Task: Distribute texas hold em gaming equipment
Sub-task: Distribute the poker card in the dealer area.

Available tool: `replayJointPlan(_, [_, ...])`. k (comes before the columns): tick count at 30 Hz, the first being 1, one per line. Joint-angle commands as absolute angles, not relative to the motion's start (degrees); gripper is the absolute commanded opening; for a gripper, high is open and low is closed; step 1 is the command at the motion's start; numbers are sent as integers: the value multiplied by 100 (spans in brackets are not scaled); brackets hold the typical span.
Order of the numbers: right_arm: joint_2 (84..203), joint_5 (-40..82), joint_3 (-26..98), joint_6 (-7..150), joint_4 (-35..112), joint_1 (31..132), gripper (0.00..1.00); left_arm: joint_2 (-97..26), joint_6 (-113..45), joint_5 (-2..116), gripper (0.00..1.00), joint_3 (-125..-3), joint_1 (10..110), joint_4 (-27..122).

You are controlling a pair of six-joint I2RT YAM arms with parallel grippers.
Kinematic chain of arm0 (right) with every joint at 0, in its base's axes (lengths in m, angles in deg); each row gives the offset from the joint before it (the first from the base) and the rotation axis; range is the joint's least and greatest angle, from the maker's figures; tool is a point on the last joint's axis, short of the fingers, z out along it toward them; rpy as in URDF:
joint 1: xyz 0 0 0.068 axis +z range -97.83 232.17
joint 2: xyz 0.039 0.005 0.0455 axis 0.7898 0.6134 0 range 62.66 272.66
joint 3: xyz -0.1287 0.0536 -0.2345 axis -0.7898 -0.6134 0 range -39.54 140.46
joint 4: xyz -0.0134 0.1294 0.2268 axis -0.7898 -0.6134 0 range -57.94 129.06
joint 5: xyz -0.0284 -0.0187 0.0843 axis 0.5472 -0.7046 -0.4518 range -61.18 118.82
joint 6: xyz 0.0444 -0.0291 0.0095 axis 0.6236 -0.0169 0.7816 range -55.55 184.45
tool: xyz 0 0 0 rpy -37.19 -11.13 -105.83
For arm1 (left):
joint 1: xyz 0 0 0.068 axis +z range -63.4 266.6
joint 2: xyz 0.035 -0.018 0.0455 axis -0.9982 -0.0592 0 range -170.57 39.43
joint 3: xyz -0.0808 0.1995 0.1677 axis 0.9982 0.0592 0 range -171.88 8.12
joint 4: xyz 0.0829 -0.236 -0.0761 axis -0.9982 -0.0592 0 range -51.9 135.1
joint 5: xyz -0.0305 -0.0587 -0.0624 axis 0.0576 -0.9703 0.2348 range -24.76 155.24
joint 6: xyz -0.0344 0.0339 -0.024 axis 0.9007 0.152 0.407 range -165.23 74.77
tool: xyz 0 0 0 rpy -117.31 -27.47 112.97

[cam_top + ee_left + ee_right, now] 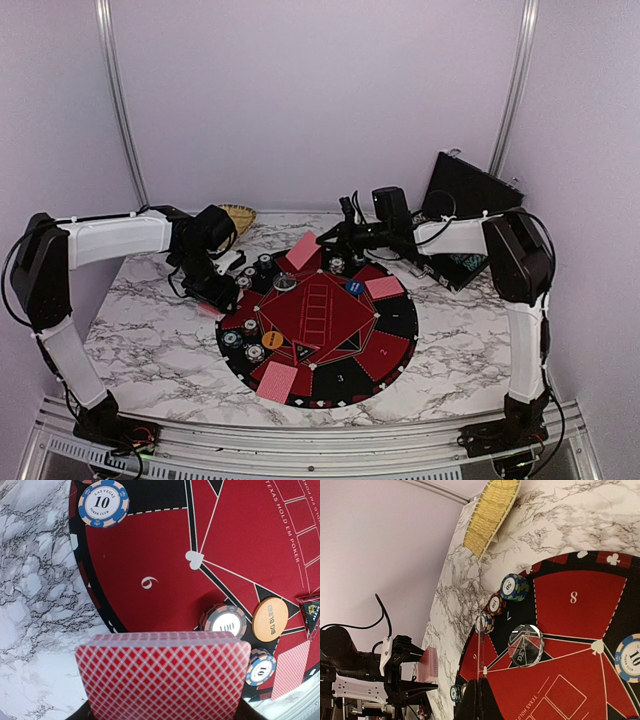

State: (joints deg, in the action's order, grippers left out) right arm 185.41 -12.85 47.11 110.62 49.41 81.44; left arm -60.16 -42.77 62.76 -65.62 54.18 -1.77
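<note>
My left gripper point(213, 297) is shut on a deck of red-backed playing cards point(162, 675) at the left rim of the round mat point(390, 350), over the section marked 6. Chip stacks point(223, 622) and an orange Big Blind disc point(270, 619) lie just beyond the deck. My right gripper point(480, 682) is shut on a thin card point(480, 650) seen edge-on. From above, that card point(302, 250) hangs over the mat's back edge. A clear dealer disc point(525, 645) lies close by. Single cards point(384, 288) point(277, 381) and a blue disc point(353, 288) rest on the mat.
A black case point(465, 195) stands open at the back right, behind the right arm. A yellow woven piece point(238, 215) lies at the back left. More chip stacks point(264, 265) ring the mat's left side. Bare marble table point(140, 340) lies left of the mat.
</note>
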Motion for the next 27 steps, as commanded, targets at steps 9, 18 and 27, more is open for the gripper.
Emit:
replayJointPlan(9, [19385,-869,6160,10605,4134,8080,0,-5793,-4224,6281,30,-6527,5456,-157])
replayJointPlan(18, [20516,-593,7757,10460,3466,8086,0,-5803,-4225,6269,29,-6536,5461,-157])
replayJointPlan(27, [21245,-380,8833,10267,2859,8139,1,-5820,-4233,6266,30,-6557,5461,-164])
